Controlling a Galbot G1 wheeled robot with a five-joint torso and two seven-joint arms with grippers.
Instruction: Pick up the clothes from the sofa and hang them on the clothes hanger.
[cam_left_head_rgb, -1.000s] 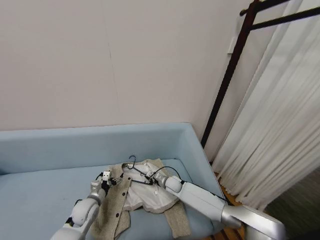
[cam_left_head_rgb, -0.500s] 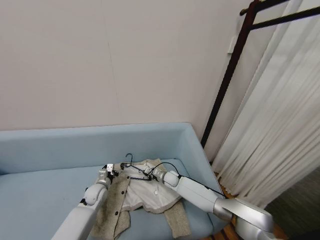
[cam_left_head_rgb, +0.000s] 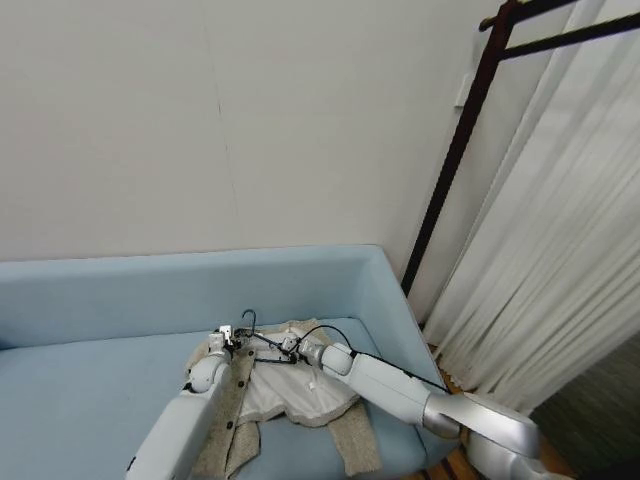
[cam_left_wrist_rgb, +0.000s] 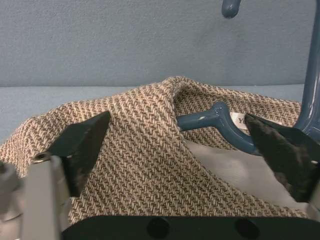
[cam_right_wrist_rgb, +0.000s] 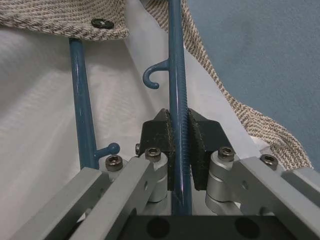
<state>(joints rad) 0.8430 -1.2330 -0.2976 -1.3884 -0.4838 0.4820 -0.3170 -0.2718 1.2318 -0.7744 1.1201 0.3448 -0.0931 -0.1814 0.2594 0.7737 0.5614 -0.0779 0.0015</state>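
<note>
Clothing is lying on the right part of the pale blue sofa (cam_left_head_rgb: 90, 400). It is a brown-and-cream knitted cardigan (cam_left_head_rgb: 232, 410) with white fabric (cam_left_head_rgb: 300, 395) showing inside it, and it is spreading flat over the seat cushion. A blue hanger (cam_left_head_rgb: 248, 322) is sitting with only its left end in one shoulder, with the hook rising at the far end, close to the backrest.

The right gripper (cam_right_wrist_rgb: 179, 120) is reaching in from the near right and is clamping its black pads (cam_right_wrist_rgb: 157, 132) tightly on a thin blue bar of the hanger, just below a small side hook on that bar. The left gripper (cam_left_wrist_rgb: 175, 125) is reaching in from the near left at the collar end of the cardigan. Its jaws are standing wide apart and holding nothing, with one dark finger (cam_left_wrist_rgb: 82, 142) on either side of the knitted collar and the hanger's curved shoulder.

A dark clothes rack (cam_left_head_rgb: 455, 150) is standing to the far right of the sofa's end, beside a white curtain (cam_left_head_rgb: 560, 250).
</note>
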